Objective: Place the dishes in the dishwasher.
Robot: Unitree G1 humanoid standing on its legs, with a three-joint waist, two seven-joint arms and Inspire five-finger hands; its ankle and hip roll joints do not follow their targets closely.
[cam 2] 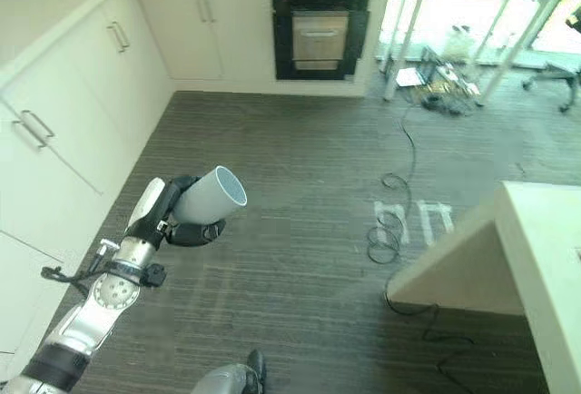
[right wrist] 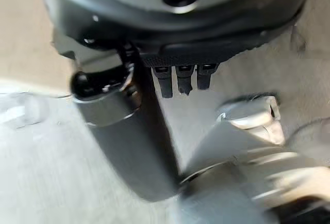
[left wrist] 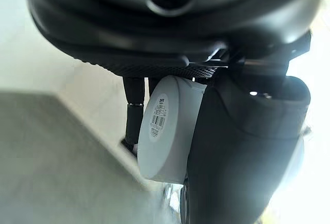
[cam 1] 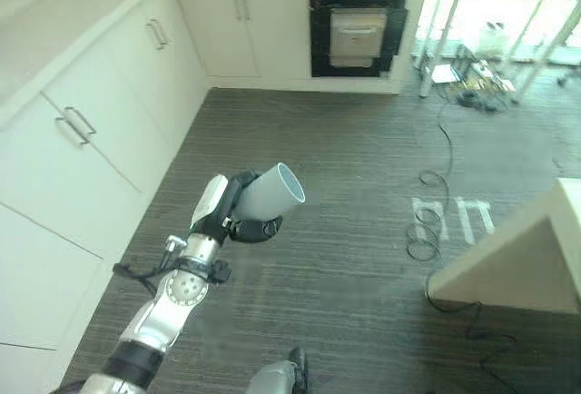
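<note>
Pale grey cup (cam 1: 270,192) lies on its side in the left hand (cam 1: 231,214), fingers and thumb curled round it, open mouth facing away from the wrist. The right hand (right wrist: 154,74) hangs empty, fingers relaxed.

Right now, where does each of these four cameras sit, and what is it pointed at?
Left eye view: head, looking down at floor; left hand holds cup.
Right eye view: head, same floor, hand, cup, cabinets.
Left wrist view: on left wrist; fingers curled round the cup.
Right wrist view: on right wrist; right hand over floor.
Both eyes share the cup.
</note>
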